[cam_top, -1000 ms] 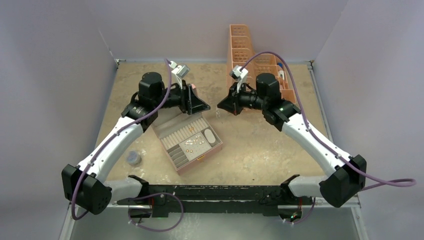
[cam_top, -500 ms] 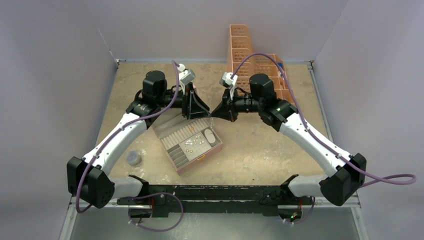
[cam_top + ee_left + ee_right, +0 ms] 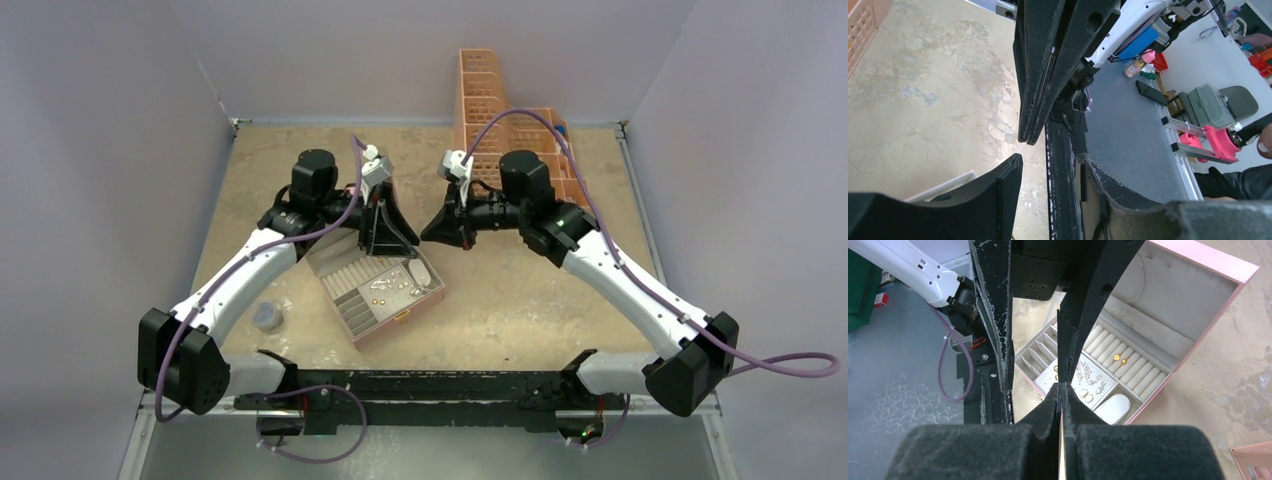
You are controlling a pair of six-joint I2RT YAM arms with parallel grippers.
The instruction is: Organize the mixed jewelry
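The pink quilted box [image 3: 386, 333] lies open near the table's middle, its lid [image 3: 1178, 300] raised. The mixed jewelry [image 3: 384, 289] rests in its grey tray: silvery pieces [image 3: 1091, 376], gold rings [image 3: 1085, 396] and two gold studs [image 3: 1120, 359] on the ring rolls. My left gripper [image 3: 389, 244] hangs over the box's back edge, open, with nothing between its fingers [image 3: 1000, 192]. My right gripper [image 3: 425, 234] sits just to its right, tip to tip with it. It is shut [image 3: 1061, 386], and nothing shows between its pads.
A grey round disc [image 3: 266, 316] lies on the table left of the box. Orange slotted baskets [image 3: 498, 110] stand at the back right, behind the right arm. A white oval pad [image 3: 1113, 407] fills the box's corner compartment. The black base rail [image 3: 1060, 165] runs along the near edge.
Both grippers have drawn together above the box's back corner. The left one swung toward the near edge over the box with its jaws slightly narrower. The right one shifted left, staying shut.
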